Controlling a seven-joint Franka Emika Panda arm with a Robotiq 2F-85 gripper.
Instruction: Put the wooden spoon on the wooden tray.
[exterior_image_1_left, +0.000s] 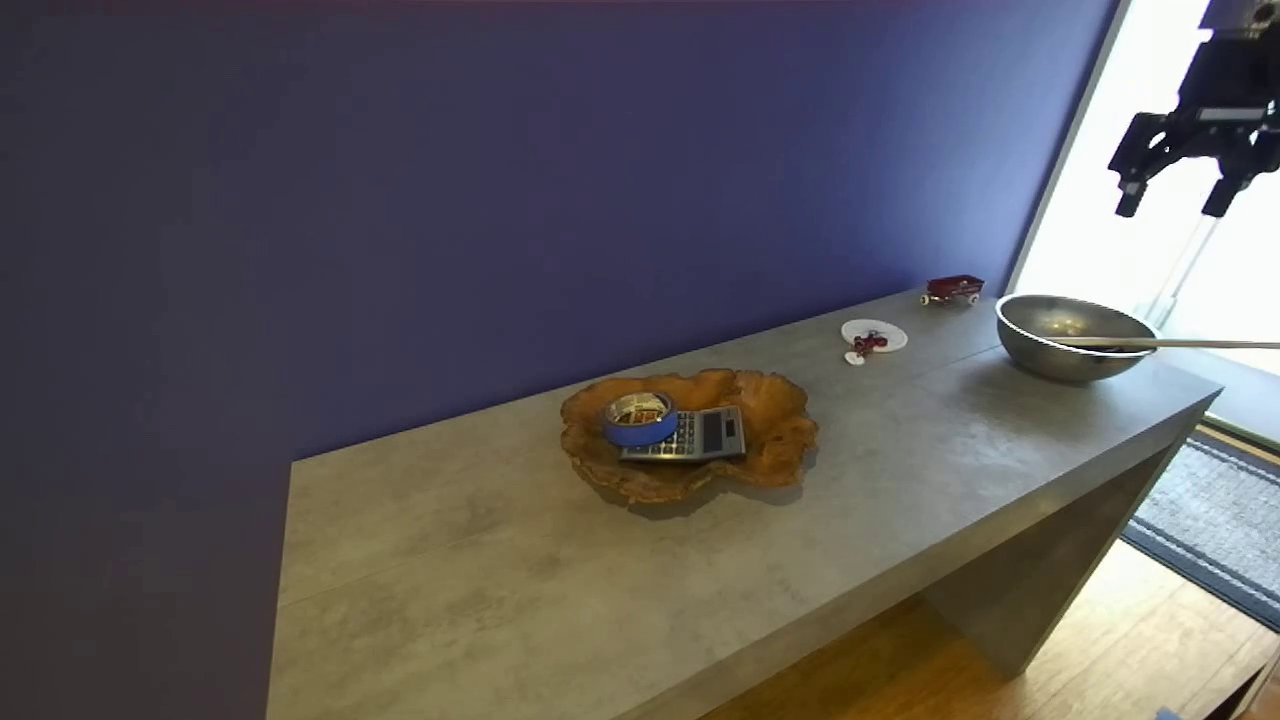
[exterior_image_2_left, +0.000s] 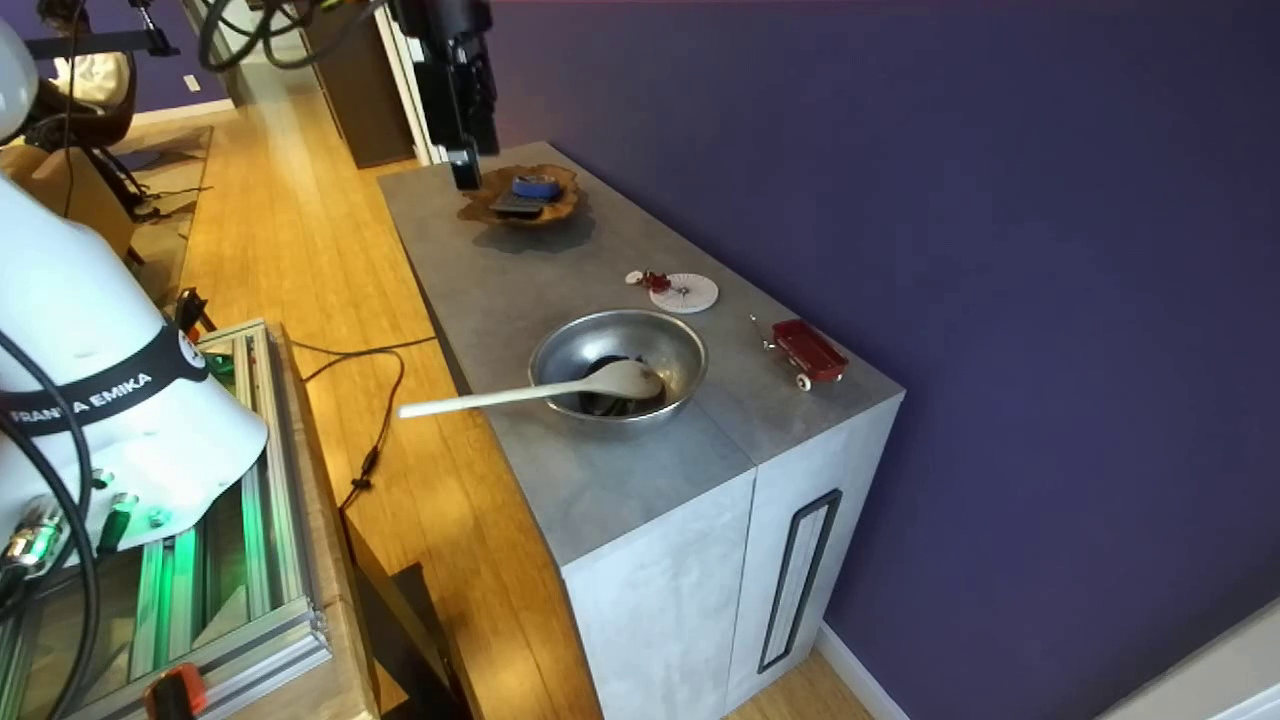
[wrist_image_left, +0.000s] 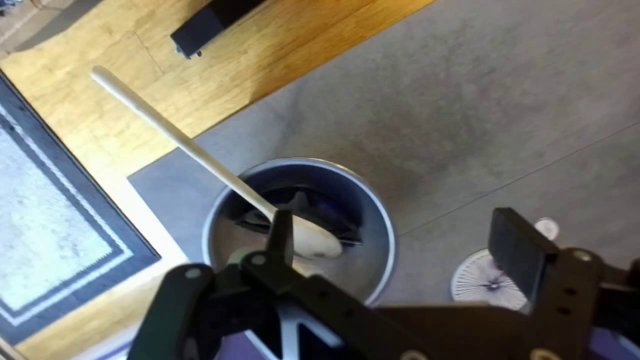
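In the wrist view, a finger of my black two-fingered hand (wrist_image_left: 397, 230) hides part of the long, pale wooden spoon (wrist_image_left: 217, 169). In an exterior view, the frame cuts off the handle's end. Inside the round steel bowl (exterior_image_1_left: 1045, 360), below the spoon, lies what seems a dark object (wrist_image_left: 327, 217), hard to make out. My fingers are spread wide, holding nothing, well above the grey table (exterior_image_1_left: 500, 600). The spoon lies across the bowl's rim, well apart from the wavy-edged, amber-brown wooden tray (exterior_image_1_left: 775, 410).
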